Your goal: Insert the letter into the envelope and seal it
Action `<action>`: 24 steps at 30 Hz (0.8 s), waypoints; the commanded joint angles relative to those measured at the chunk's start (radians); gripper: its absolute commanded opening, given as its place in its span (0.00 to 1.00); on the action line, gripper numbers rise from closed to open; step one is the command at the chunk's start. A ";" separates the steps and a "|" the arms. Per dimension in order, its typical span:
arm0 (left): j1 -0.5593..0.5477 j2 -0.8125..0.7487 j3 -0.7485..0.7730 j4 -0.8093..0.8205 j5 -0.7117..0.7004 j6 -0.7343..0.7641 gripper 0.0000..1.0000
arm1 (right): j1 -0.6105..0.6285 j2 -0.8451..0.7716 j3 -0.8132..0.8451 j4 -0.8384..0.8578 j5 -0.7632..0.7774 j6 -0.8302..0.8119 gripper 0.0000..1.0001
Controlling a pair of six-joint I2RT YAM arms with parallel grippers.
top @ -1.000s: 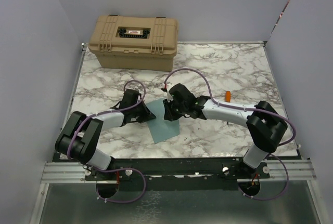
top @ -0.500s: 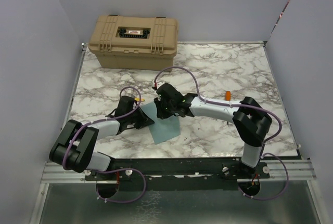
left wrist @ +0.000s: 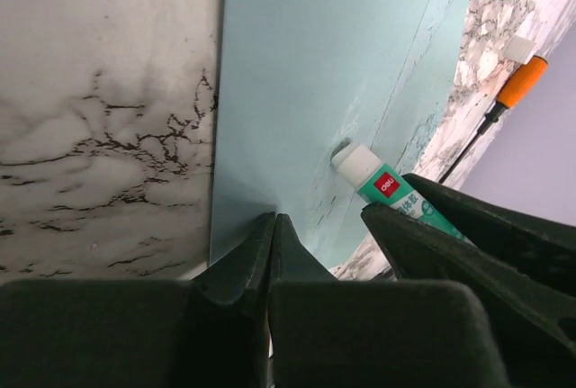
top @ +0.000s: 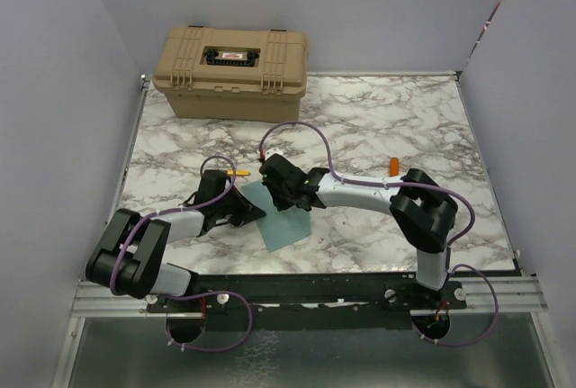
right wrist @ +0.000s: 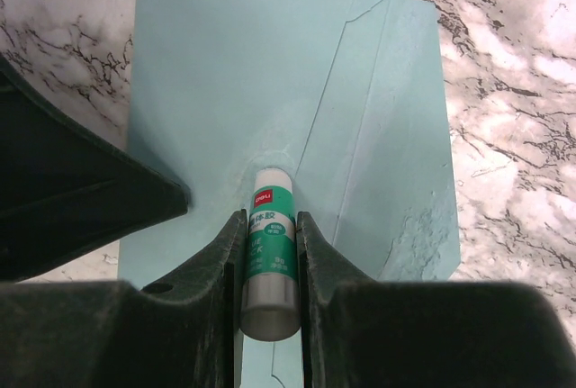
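Note:
The teal envelope [top: 286, 224] lies flat on the marble table, its flap seams showing in the right wrist view [right wrist: 252, 73]. My right gripper [top: 281, 192] is shut on a green-and-white glue stick [right wrist: 268, 244]. The stick's white tip presses on the envelope's face. My left gripper [top: 250, 211] is shut, and its closed fingertips [left wrist: 274, 219] rest on the envelope [left wrist: 315, 73] near its left edge, close beside the glue stick [left wrist: 378, 185]. The cream-beige letter is not in view.
A tan hard case [top: 232, 71] stands at the table's back left. A small orange piece [top: 393, 166] lies just behind the right arm and also shows in the left wrist view [left wrist: 522, 82]. A small yellow-orange piece [top: 238, 172] lies by the left wrist.
My right gripper has moved down onto the envelope with the glue stick in it. My left gripper drew back to the envelope's left edge, then stayed there.

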 commanded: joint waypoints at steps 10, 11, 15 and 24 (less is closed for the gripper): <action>0.018 -0.025 -0.113 -0.083 -0.041 -0.202 0.00 | 0.067 0.042 0.042 -0.227 0.040 0.011 0.00; 0.017 -0.028 -0.114 -0.083 -0.043 -0.210 0.00 | 0.067 0.044 0.050 -0.252 0.034 0.017 0.00; 0.017 -0.031 -0.127 -0.084 -0.058 -0.239 0.00 | 0.067 0.044 0.075 -0.335 -0.019 0.040 0.00; 0.018 -0.023 -0.138 -0.079 -0.061 -0.245 0.00 | 0.067 0.039 0.100 -0.353 -0.139 0.059 0.00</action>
